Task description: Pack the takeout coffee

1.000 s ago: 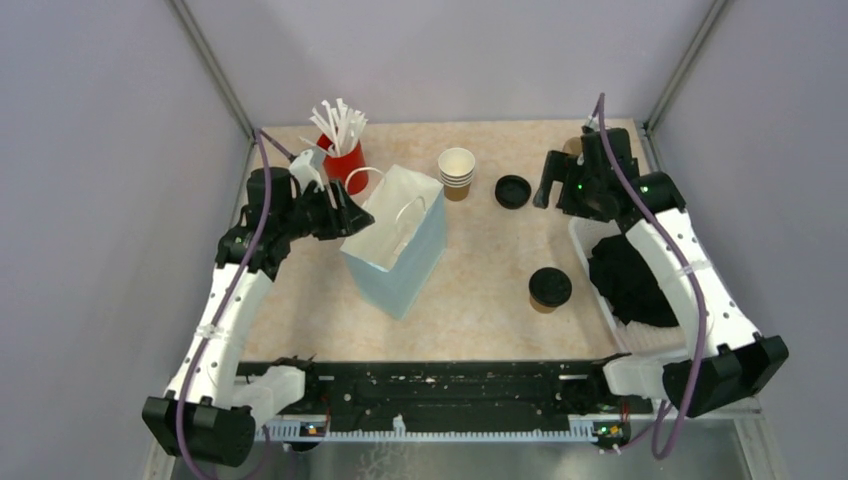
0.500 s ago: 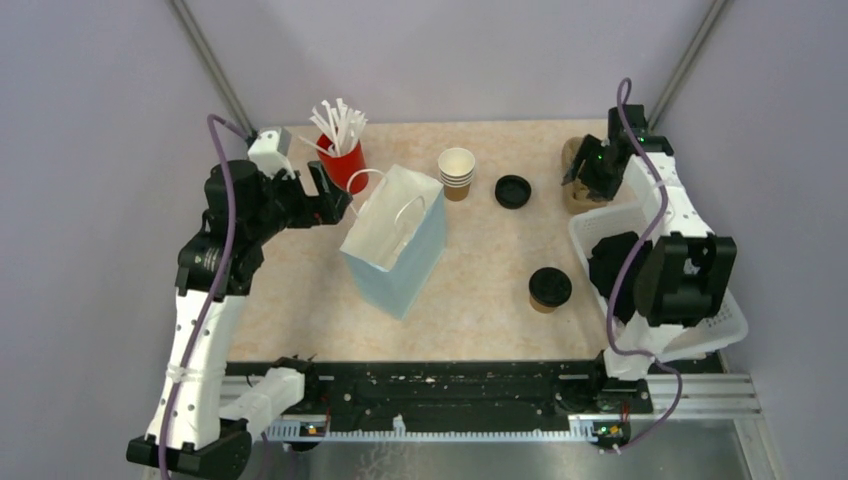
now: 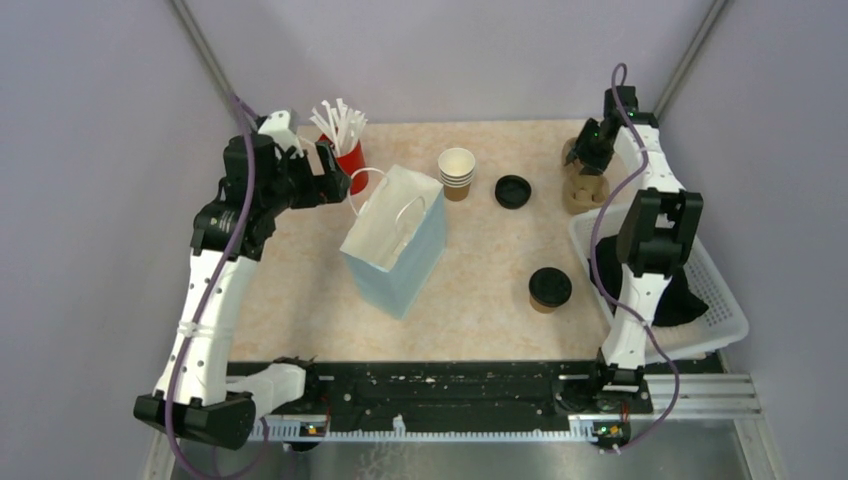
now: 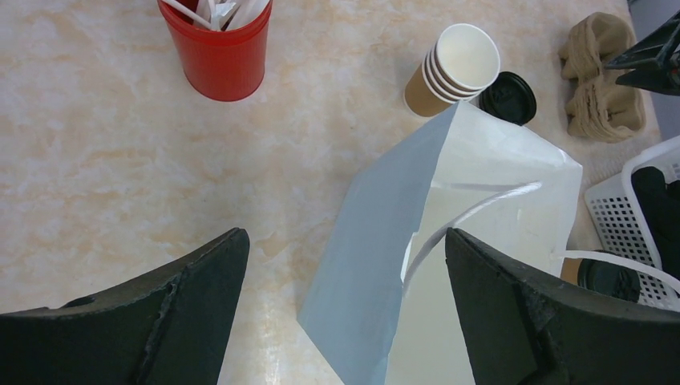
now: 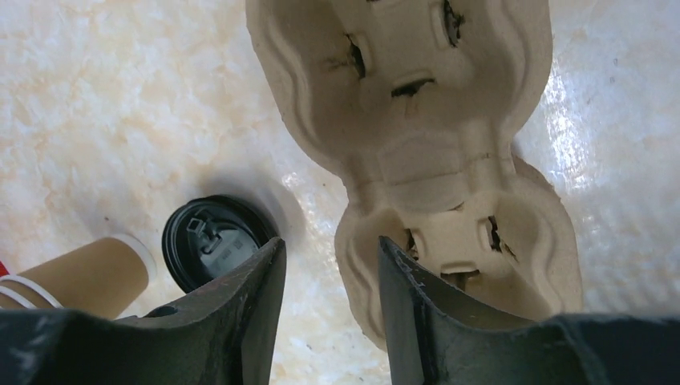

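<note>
Marbled beige tabletop, lilac walls, left pincer gaping empty, right pincer slightly parted over carrier

I see the tray as rough matt pulp, the marbled tabletop glossy, the takeout coffee brown paper under a black plastic lid.

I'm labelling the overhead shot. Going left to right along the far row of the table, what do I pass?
Red cup of white straws → stack of lidless brown cups → loose black lid → pulp cup carrier.
</note>
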Available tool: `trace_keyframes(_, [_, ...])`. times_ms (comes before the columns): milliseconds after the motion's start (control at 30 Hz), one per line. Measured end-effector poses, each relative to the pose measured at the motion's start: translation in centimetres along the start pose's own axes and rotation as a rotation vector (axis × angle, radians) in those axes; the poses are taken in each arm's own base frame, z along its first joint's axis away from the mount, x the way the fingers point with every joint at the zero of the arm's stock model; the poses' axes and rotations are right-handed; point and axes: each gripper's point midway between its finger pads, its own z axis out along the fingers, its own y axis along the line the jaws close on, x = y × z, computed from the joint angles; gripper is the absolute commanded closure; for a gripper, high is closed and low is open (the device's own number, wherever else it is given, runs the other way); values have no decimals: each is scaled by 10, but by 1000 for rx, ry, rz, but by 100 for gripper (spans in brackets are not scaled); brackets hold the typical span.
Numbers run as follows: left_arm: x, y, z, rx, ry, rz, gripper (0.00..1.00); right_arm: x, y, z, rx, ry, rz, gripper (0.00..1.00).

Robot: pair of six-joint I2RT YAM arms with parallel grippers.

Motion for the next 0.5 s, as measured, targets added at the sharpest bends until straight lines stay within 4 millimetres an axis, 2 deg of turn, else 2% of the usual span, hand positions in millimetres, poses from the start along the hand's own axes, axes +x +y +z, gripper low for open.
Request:
trace_keyframes(167, [0, 4, 7, -23, 23, 1, 2, -8, 2, 4, 0, -13, 0, 68])
trace_keyframes(500, [-4, 6, 10, -32, 28, 41, 2, -4, -6, 18, 39, 5, 9, 68])
